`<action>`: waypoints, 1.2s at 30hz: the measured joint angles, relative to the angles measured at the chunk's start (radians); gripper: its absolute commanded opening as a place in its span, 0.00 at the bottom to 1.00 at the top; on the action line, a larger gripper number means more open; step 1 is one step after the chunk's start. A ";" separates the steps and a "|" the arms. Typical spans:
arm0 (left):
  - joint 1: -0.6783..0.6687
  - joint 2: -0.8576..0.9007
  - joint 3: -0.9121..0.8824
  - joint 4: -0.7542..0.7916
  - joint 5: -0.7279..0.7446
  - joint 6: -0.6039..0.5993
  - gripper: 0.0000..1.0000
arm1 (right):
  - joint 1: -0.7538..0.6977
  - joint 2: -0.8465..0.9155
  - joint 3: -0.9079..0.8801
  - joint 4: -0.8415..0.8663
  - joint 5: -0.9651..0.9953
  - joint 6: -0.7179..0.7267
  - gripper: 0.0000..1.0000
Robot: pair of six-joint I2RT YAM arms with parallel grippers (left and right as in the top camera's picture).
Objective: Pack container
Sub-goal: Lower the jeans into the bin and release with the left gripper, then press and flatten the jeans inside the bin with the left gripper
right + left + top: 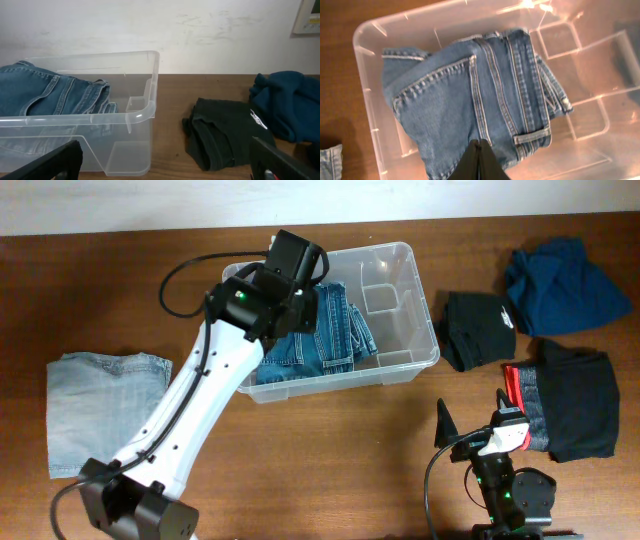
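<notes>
A dark brown wooden bench (330, 460) runs up to a pale, scuffed wall (150, 25) at the far side. Around the middle of the bench, toward the far edge, stands the large rectangular clear plastic container (400, 370). It has rounded corners and a rolled rim, and rectangular ridges are moulded into its floor and walls. Its left part is filled by a folded pair of mid-blue denim jeans (320, 335) with pale stitching, one back pocket and a belt loop facing up. Its right part is bare plastic.

The white left arm (200, 400) reaches from the near left over the container. The left hand (479, 150) hangs above the near edge of the jeans, its black fingers together.

At the near right, the right hand (165, 145) has its fingers wide apart and nothing between them.

On the bench just right of the container lies a folded black garment (478, 328), and farther right a crumpled dark teal garment (565, 285). Nearer than those is a black garment with a red and grey band (575, 405). Far left lies a folded piece of light blue denim (100, 410).
</notes>
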 measured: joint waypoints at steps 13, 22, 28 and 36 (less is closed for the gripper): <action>-0.007 0.155 -0.001 -0.153 -0.142 -0.097 0.01 | 0.000 0.000 0.000 0.000 0.000 0.000 0.99; 0.003 0.259 -0.001 -0.157 -0.188 -0.162 0.01 | 0.000 0.000 0.000 0.000 0.000 -0.001 0.98; 0.017 0.378 -0.001 -0.148 -0.187 -0.209 0.01 | 0.000 0.000 0.000 0.000 0.000 -0.001 0.98; 0.073 0.483 0.015 -0.117 -0.105 -0.240 0.00 | 0.000 0.000 0.000 0.000 0.000 0.000 0.98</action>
